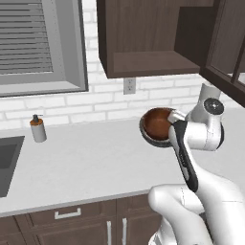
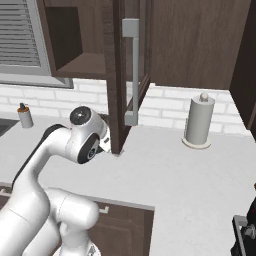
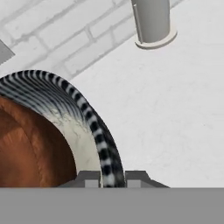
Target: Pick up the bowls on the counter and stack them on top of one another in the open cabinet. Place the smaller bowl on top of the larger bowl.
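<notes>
Gripper (image 3: 110,179) pinches the larger bowl (image 3: 94,127) by its rim, smaller bowl (image 3: 30,148) nested inside, above open counter (image 3: 166,109).

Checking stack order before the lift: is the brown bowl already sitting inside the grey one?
Yes, in the hand view the brown bowl nests inside the grey bowl, whose striped rim curves around it.

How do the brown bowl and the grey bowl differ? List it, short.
Colour: the brown bowl is glossy reddish-brown; the grey bowl is dark outside, with a striped rim and a pale inside.
Size: the grey bowl is wider; its rim rings the brown bowl.
Place: the brown bowl sits inside the grey bowl.
Grip: the fingers pinch the grey bowl's rim, not the brown bowl.
Shared: both are round and tilted together.
</notes>
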